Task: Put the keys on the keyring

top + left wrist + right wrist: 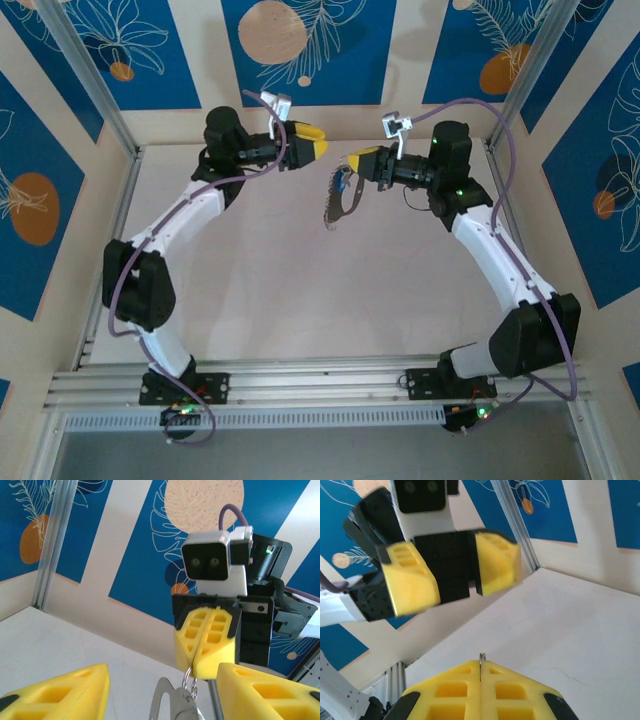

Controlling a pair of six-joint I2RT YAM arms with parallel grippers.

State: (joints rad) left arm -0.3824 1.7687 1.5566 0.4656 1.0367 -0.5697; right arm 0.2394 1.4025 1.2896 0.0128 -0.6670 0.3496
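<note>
Apparently, keyring (336, 207) lengthwise vertical, downward.

Pale table (300, 300), blue leaf-print walls (160, 60), aluminium frame (88, 80).

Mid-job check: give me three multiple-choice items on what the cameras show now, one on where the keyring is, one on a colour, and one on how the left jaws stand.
1. Where is the keyring?
A. Lying flat on the table
B. Hanging from the right gripper
C. Resting on the front rail

2. What colour are the grippers' fingers?
A. Yellow
B. Red
C. Green

3. How do the jaws of the left gripper stand?
A. Shut on the keyring
B. Open, holding nothing
C. Shut on nothing

Answers:
1 B: the keyring dangles below the shut right jaws, above the tabletop.
2 A: both wrist views show yellow fingers.
3 B: the right wrist view shows a wide gap between them.
</note>
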